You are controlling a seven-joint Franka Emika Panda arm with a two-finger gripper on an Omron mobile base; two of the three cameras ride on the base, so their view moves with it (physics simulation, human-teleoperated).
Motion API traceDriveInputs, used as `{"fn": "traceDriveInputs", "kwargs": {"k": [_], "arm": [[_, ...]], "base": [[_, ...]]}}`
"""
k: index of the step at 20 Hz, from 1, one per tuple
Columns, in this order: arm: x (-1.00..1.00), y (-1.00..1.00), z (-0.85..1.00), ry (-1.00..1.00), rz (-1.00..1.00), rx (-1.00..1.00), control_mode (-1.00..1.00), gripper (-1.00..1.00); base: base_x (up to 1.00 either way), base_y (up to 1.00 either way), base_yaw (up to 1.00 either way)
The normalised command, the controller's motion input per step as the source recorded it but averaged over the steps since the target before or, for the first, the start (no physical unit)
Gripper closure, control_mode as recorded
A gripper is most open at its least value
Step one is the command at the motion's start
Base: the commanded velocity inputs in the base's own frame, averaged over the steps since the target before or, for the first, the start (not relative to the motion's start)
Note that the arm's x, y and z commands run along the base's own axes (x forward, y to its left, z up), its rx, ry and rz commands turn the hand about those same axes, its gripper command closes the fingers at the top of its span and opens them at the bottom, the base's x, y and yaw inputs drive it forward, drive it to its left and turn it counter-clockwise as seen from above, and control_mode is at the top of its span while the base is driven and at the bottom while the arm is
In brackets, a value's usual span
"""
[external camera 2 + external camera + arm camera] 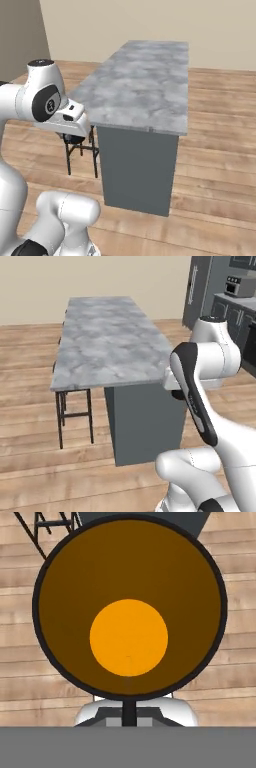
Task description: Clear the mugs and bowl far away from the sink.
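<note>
Black mug (129, 607), orange inside, held by the gripper (129, 708) with fingers closed on its handle at 6 o'clock, above wooden floor (235, 632) beside the grey island (107, 341)

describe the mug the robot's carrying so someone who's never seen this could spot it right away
Start at the grey marble-topped island on the wooden floor; the arm hangs just off its near end. The black mug sits right in front of the hand camera, seen mouth-on above the floor planks. Its thin black rim, brown inner wall and bright orange bottom mark it out.
</note>
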Motion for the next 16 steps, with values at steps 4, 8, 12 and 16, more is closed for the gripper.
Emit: {"fn": "traceDriveInputs", "kwargs": {"k": [4,8,12,16], "arm": [[0.0,0.0,0.0,0.0,0.0,0.0,1.0,1.0],[0.0,0.0,0.0,0.0,0.0,0.0,1.0,1.0],[0.0,0.0,0.0,0.0,0.0,0.0,1.0,1.0],[0.0,0.0,0.0,0.0,0.0,0.0,1.0,1.0]], "base": [[1.0,0.08,0.0],[1.0,0.09,0.0],[1.0,0.4,0.0],[0.86,0.29,0.08]]}}
